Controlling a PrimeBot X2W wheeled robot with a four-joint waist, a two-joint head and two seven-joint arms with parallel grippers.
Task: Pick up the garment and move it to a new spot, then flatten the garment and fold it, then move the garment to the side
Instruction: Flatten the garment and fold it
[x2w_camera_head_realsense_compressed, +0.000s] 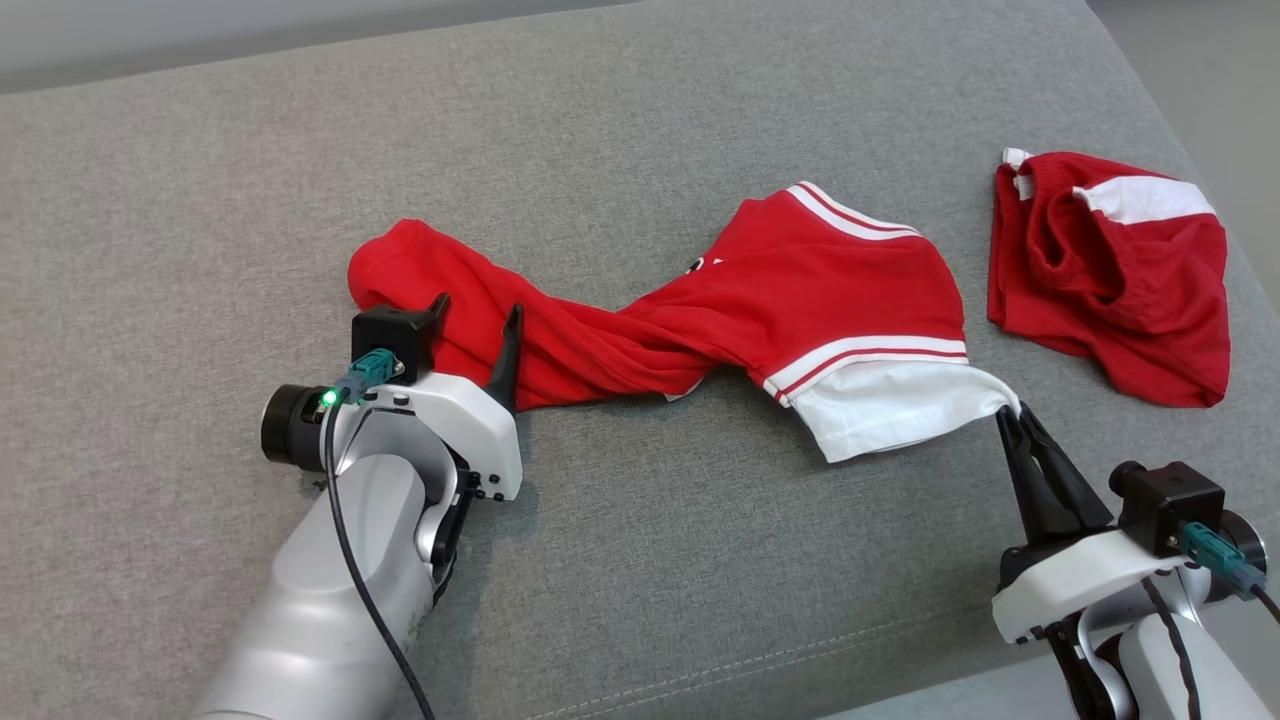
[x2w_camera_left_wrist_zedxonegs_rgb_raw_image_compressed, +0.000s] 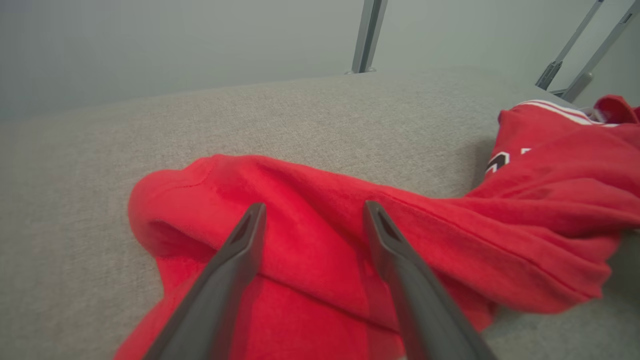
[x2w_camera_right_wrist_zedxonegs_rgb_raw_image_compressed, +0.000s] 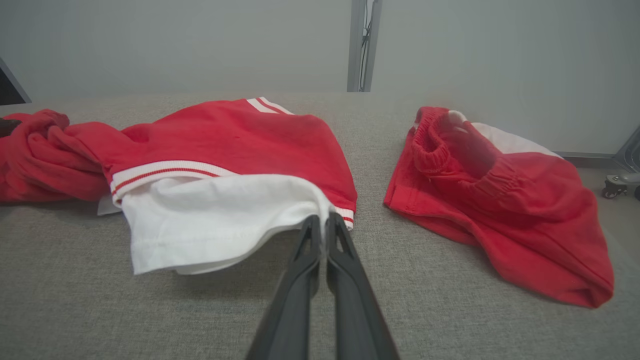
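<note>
Dark fingers of the left gripper (x2w_camera_left_wrist_zedxonegs_rgb_raw_image_compressed: 314, 205) stand wide apart, holding nothing. They straddle the bunched left end of a red knitted jersey with red-and-white striped bands and a white under-layer (x2w_camera_head_realsense_compressed: 830, 290). Whether the tips press the cloth or hover just over it cannot be told. In the head view, the black camera block on the wrist hides the base of one finger.

Ahead and to that gripper's right, the jersey twists into a tight rope, so its middle is folded out of sight. A small black-and-white printed mark (x2w_camera_left_wrist_zedxonegs_rgb_raw_image_compressed: 497, 161) peeks from the twist; folds cut it off and it cannot be read.

The right gripper (x2w_camera_right_wrist_zedxonegs_rgb_raw_image_compressed: 320, 220) has its fingers pinched together on a corner of the white layer. That corner is raised slightly off the grey woven cushion (x2w_camera_head_realsense_compressed: 640, 120) just ahead of the tips, with the rest of the jersey spread ahead and to the left.

To that gripper's right, apart from the jersey, lies a crumpled pair of red shorts with an elastic waist and a white panel (x2w_camera_right_wrist_zedxonegs_rgb_raw_image_compressed: 500, 200). Their far side is hidden by their own folds.
</note>
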